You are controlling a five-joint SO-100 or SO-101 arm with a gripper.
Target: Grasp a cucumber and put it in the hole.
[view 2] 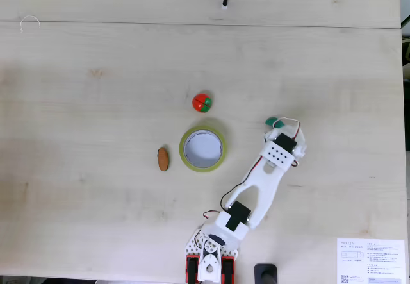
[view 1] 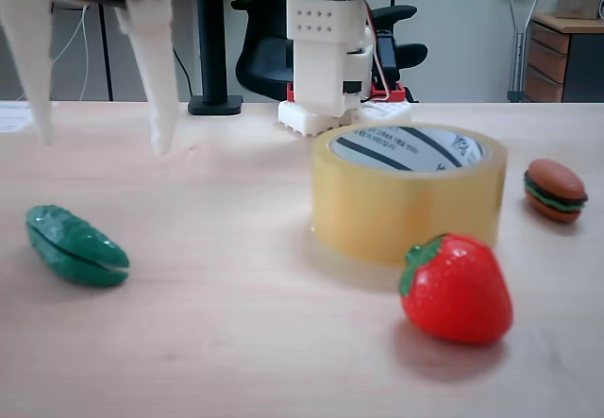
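The dark green cucumber (view 1: 75,245) lies on the table at the left of a fixed view from table height. My gripper (view 1: 102,140) hangs above it, open, its two white fingers (view 1: 156,78) spread wide with nothing between them. From above, the gripper (view 2: 279,129) covers only a part of the cucumber (view 2: 271,122), and most of it shows at the gripper's upper left. The yellowish tape roll (view 1: 406,215) stands to the right, its hole facing up, ringed by the white printed core (view 1: 415,147). In the view from above the roll (view 2: 182,149) sits left of the arm.
A red strawberry (view 1: 456,288) with a green top lies in front of the roll, and shows beyond it from above (view 2: 202,102). A toy hamburger (view 1: 555,190) sits on the far side of the roll from the cucumber. The arm's base (view 2: 211,258) stands at the table's edge.
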